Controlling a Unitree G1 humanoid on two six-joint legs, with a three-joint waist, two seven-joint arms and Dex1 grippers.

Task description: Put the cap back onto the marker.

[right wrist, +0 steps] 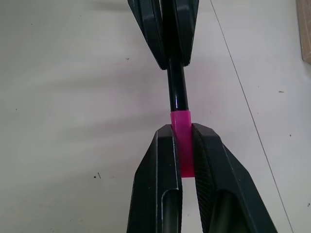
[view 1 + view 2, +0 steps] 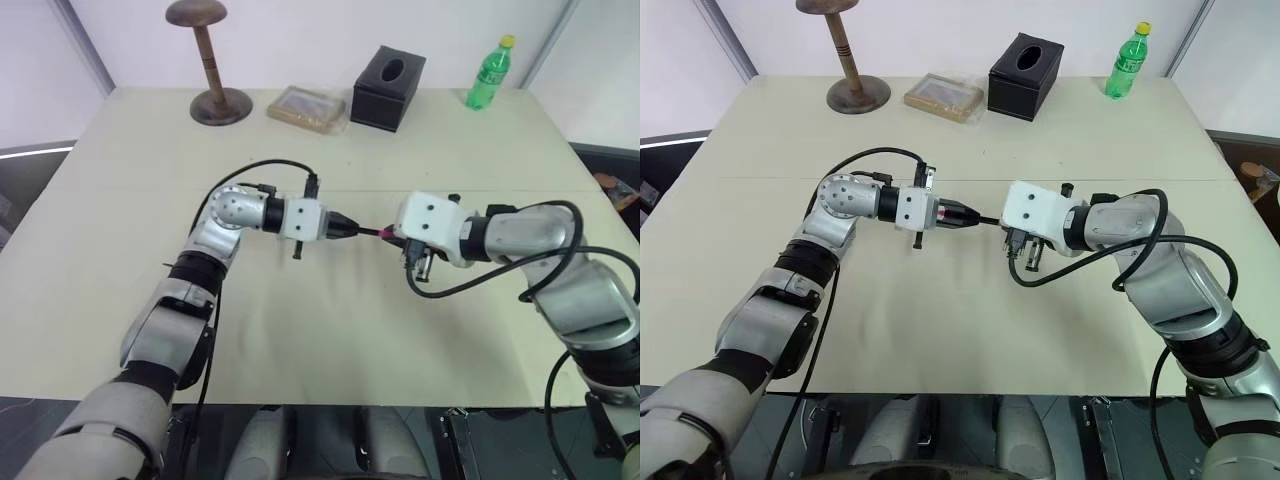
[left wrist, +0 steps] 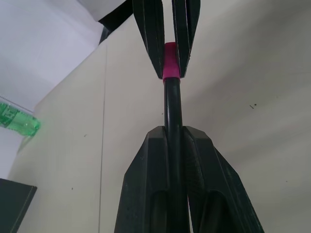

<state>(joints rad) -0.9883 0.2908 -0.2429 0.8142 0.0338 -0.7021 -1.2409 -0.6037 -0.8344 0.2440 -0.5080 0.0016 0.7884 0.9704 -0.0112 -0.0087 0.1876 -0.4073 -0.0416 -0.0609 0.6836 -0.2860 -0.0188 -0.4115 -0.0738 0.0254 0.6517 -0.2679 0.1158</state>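
Above the middle of the beige table (image 2: 330,330) the two grippers meet tip to tip. My left gripper (image 2: 352,228) is shut on the black marker (image 3: 173,114), which runs straight out between its fingers (image 3: 146,189). My right gripper (image 1: 183,145) is shut on the bright pink cap (image 1: 181,141), and the cap sits over the marker's (image 1: 178,92) end with no gap showing between them. From the head views the marker (image 2: 368,231) is a short black stretch between the two hands, with the pink cap (image 2: 385,234) at the right gripper's (image 2: 395,237) tips.
Along the table's far edge stand a wooden stand (image 2: 212,70), a flat wrapped box (image 2: 306,108), a black tissue box (image 2: 388,88) and a green bottle (image 2: 489,75). Black cables loop off both wrists. Grey floor lies beyond the table's sides.
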